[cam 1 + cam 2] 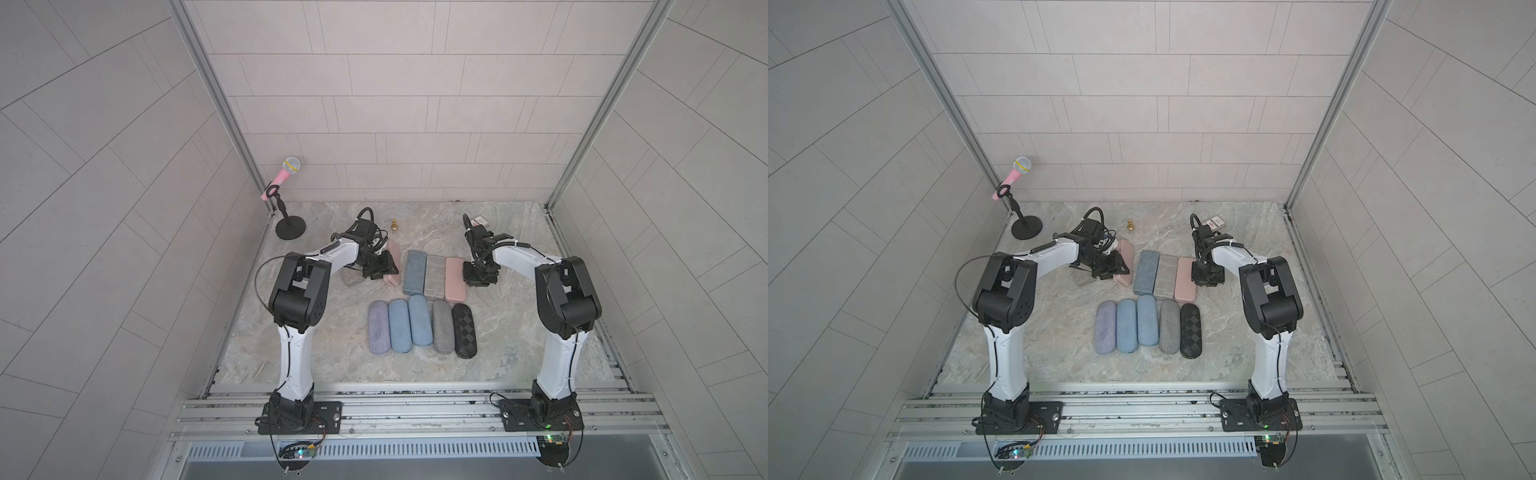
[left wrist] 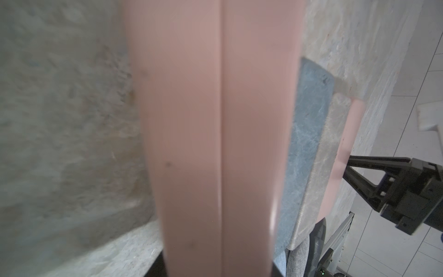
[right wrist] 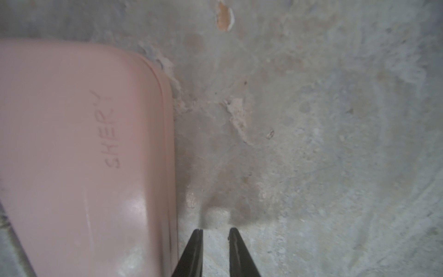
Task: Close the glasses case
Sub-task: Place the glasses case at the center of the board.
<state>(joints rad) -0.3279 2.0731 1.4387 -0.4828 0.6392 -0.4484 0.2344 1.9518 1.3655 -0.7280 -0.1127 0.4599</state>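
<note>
Left of centre in both top views, the pink glasses case (image 1: 393,250) sits on the marble table (image 1: 519,332). In the left wrist view its two halves meet along a straight seam, slightly blurred. The left gripper (image 1: 380,272), on a low, bent arm reaching in from the frame's left, is clamped across its lower part. The right gripper (image 3: 215,233), fingers narrowly parted and empty, points down just beside another pink case (image 3: 84,156) stamped SKERY.
</note>
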